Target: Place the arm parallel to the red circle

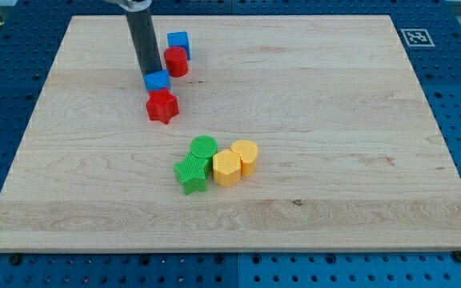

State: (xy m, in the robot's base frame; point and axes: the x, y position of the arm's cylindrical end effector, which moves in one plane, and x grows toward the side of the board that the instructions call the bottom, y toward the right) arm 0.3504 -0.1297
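The red circle [175,61] stands near the view's top, left of centre, touching a blue cube [178,42] just above it. My rod comes down from the view's top and my tip [147,74] rests just left of the red circle, at the upper left edge of a small blue block [158,81]. A red star [162,106] lies directly below that blue block, touching it.
A green circle [204,148], a green star [190,174], a yellow hexagon [226,168] and a yellow heart [246,156] cluster at the board's middle. The wooden board [334,120] lies on a blue perforated table, with a marker tag [415,37] at top right.
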